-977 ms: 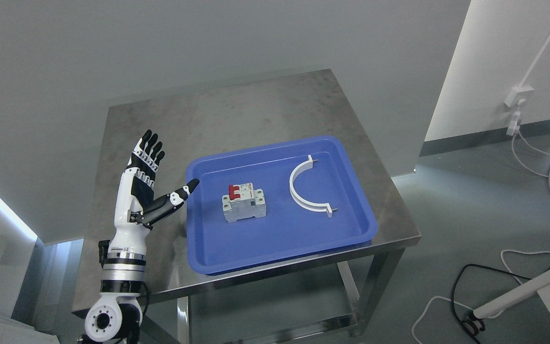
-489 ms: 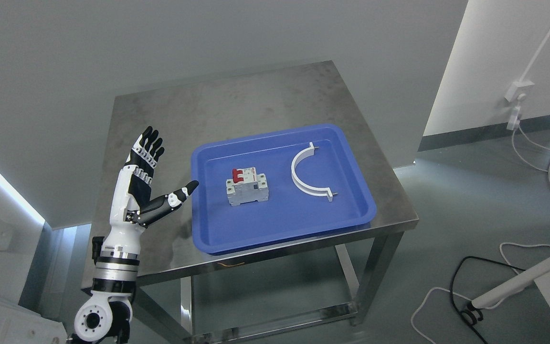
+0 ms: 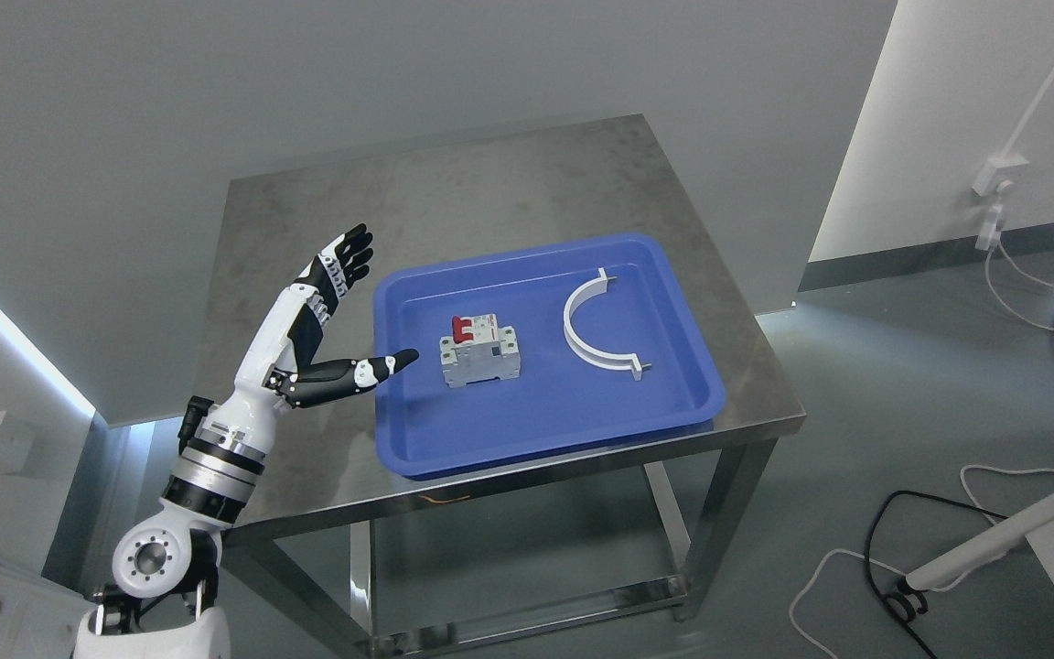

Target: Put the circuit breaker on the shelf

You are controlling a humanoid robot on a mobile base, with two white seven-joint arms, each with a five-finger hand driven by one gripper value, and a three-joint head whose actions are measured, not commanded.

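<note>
A grey circuit breaker (image 3: 479, 351) with a red switch lies in the left half of a blue tray (image 3: 545, 439) on a steel table (image 3: 454, 192). My left hand (image 3: 371, 307) is open, fingers spread, just left of the breaker. Its thumb tip (image 3: 399, 360) reaches over the tray's left rim, a short way from the breaker, not touching it. The other fingertips (image 3: 355, 247) point toward the far left of the tray. My right hand is out of view. No shelf shows above the table.
A white half-ring clamp (image 3: 596, 325) lies in the tray's right half. The table has only steel rails (image 3: 527, 604) between its legs. Cables (image 3: 875, 567) and a white stand leg (image 3: 994, 549) lie on the floor at the right.
My left hand has swung right and tilted toward the breaker, its thumb now over the tray rim. The camera has shifted, so the whole scene sits slightly differently.
</note>
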